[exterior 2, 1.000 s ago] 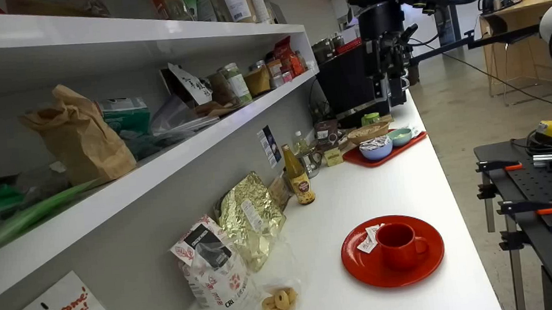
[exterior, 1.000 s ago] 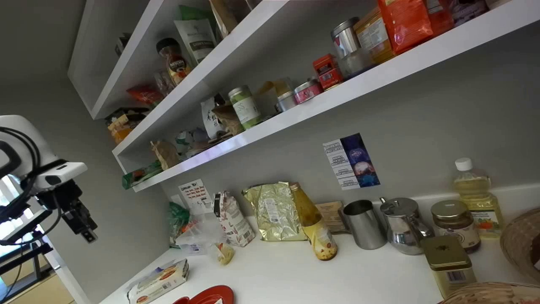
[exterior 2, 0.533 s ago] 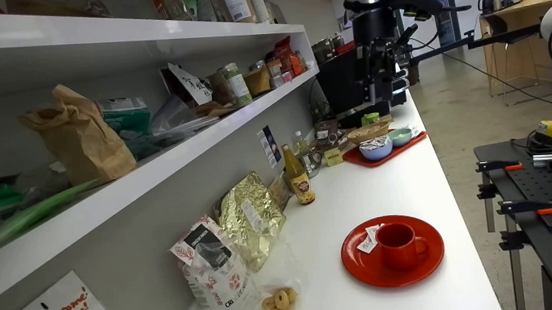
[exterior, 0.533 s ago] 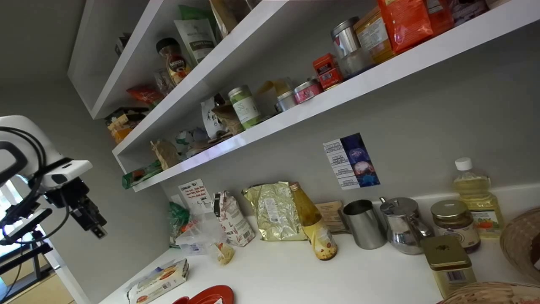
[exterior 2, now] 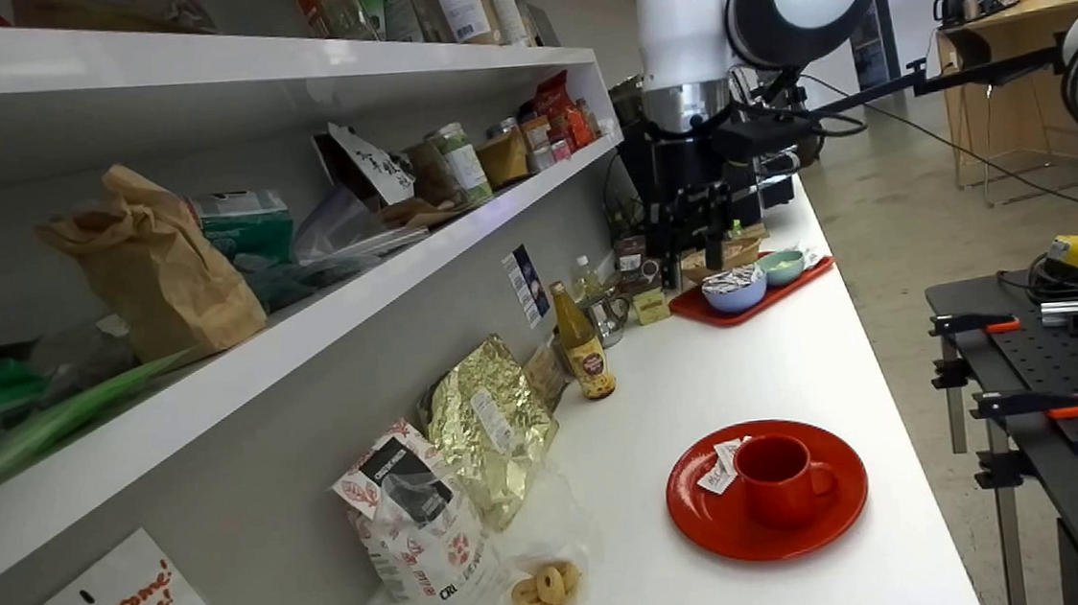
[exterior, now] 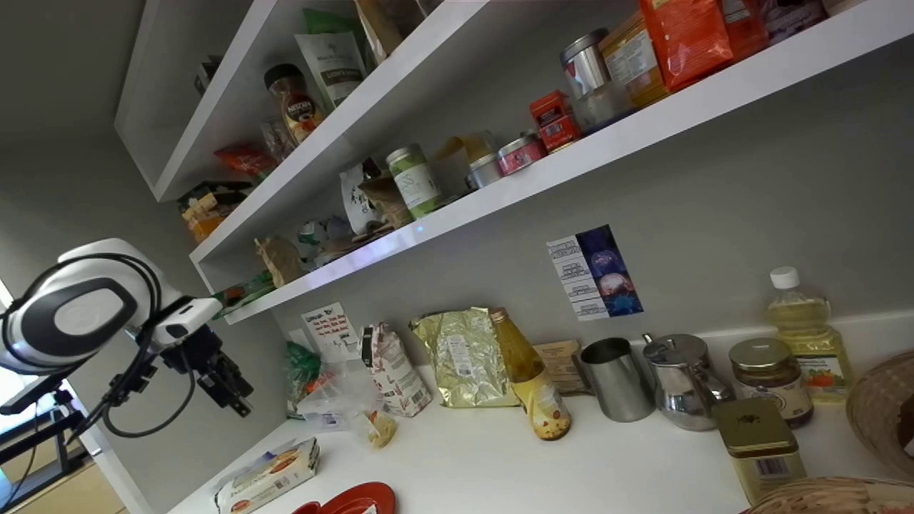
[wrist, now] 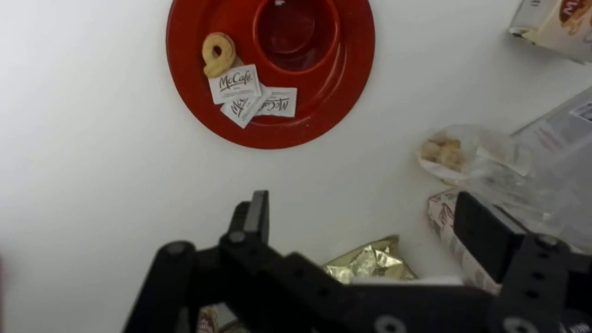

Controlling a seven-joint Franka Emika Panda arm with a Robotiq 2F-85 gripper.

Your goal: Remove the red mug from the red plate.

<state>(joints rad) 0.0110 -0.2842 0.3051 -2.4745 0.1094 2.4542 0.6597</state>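
Note:
The red mug (exterior 2: 777,495) stands upright on the red plate (exterior 2: 706,525) on the white counter. Both show partly in an exterior view, the mug (exterior: 308,507) and the plate (exterior: 371,496), at the bottom edge. In the wrist view the mug (wrist: 296,39) and plate (wrist: 192,88) are at the top, cut off by the frame. White packets (wrist: 235,84) and a ring-shaped biscuit (wrist: 218,52) lie on the plate beside the mug. My gripper (wrist: 363,194) is open with nothing between its fingers. It hangs above the counter, apart from the mug, in both exterior views (exterior 2: 693,269) (exterior: 240,405).
A gold foil bag (exterior 2: 491,431), a patterned paper bag (exterior 2: 421,518) and a yellow bottle (exterior 2: 585,347) stand along the wall. A clear bag of rings (exterior 2: 547,588) lies near the plate. A red tray with bowls (exterior 2: 725,317) is farther back. A white shelf (exterior 2: 311,344) overhangs the wall side.
The arm has moved lower and out over the counter, rightward in one exterior view and leftward in another. The gripper stays empty. The mug and plate have not moved.

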